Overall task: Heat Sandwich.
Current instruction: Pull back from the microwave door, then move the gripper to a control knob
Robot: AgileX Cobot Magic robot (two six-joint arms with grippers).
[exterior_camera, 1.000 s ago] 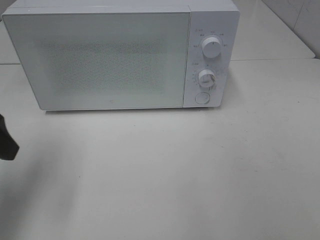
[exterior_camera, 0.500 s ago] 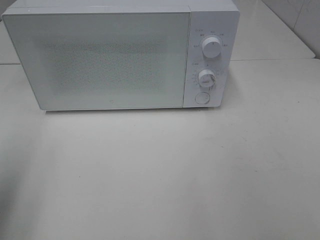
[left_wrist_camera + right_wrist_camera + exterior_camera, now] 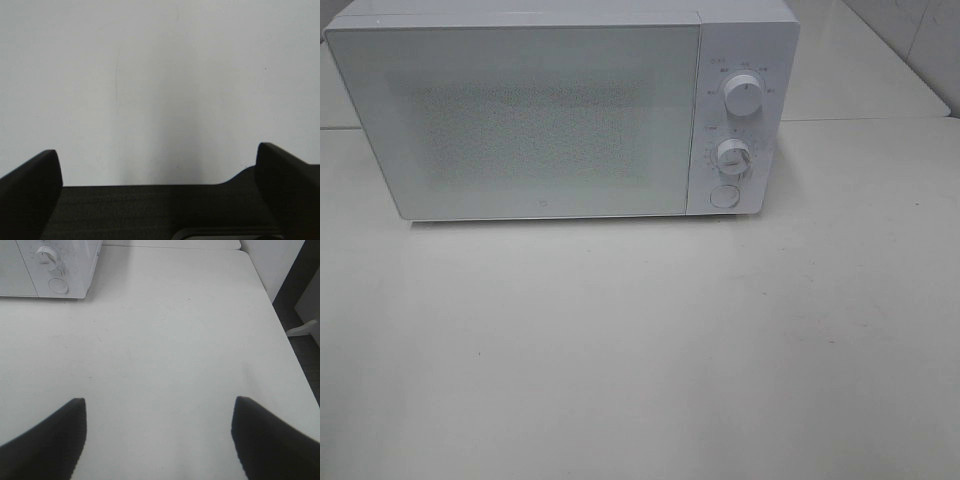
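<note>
One thing had changed over the last second. A dark tip, most likely of the left arm, had shown at the edge of the high view, out in front of the microwave on the side away from its knobs. It had now slipped out of that view. Nothing but bare worktop lay in front of the microwave.

The left end effector had its fingers spread wide over plain worktop with nothing between them. Its wrist view showed no part of the microwave. The right end effector was also spread and empty. It hung well out from the microwave's control-panel corner, with the lower knob and round button visible ahead of it.

The sandwich showed in none of the views. It was not on the worktop in front of the microwave, and neither end effector held it. The microwave's door was shut, and its speckled panel gave no view inside, so I could not tell whether the sandwich was behind it.

With both arms pulled clear, both end effectors empty and the door closed, I judged the handling to be paused or finished. The likeliest state was that the sandwich was inside, with the arms only waiting. Where the knobs were set was too small to read.
</note>
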